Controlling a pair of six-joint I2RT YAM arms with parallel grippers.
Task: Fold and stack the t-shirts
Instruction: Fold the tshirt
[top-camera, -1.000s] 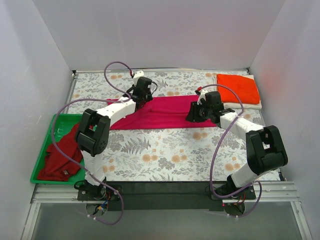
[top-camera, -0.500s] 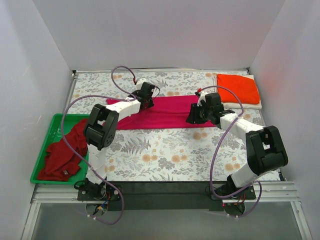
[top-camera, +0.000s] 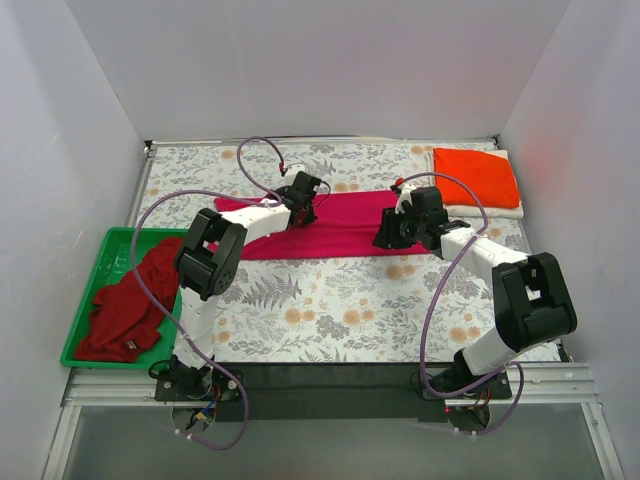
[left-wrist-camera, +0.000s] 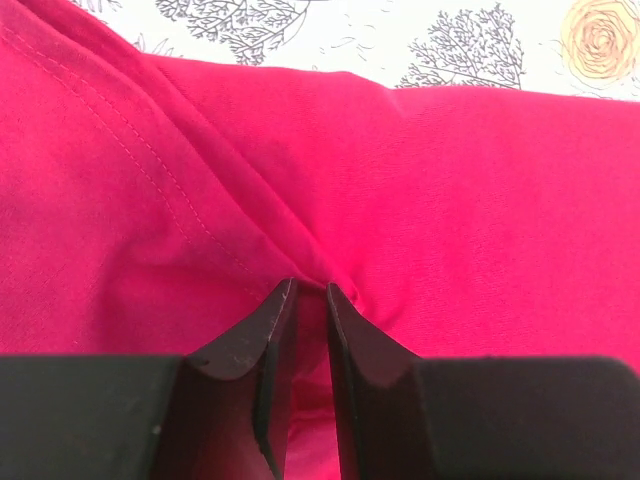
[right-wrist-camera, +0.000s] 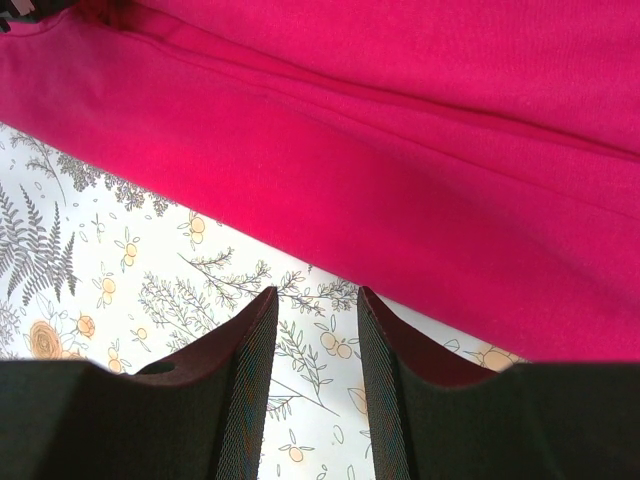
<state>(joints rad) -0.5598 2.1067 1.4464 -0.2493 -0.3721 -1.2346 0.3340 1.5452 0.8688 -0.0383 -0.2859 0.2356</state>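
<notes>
The magenta-pink t-shirt (top-camera: 345, 225) lies as a long strip across the middle of the table. My left gripper (top-camera: 307, 194) sits on its back left part; in the left wrist view the left gripper (left-wrist-camera: 310, 288) is shut on a pinched fold of the magenta fabric (left-wrist-camera: 450, 180). My right gripper (top-camera: 385, 238) is at the strip's right front edge. In the right wrist view it (right-wrist-camera: 315, 292) is open and empty over the floral table, the shirt's edge (right-wrist-camera: 400, 120) just beyond its tips. The orange-red t-shirt (top-camera: 475, 175) lies folded on the white one (top-camera: 492, 210) at the back right.
The darker red t-shirt (top-camera: 125, 305) lies crumpled in the green tray (top-camera: 100, 362) at the left edge. White walls close in the table on the left, back and right. The floral tabletop (top-camera: 350, 310) stretches in front of the magenta shirt.
My left gripper has moved down onto the magenta shirt and closed on a fold of fabric. The right arm has stayed put.
</notes>
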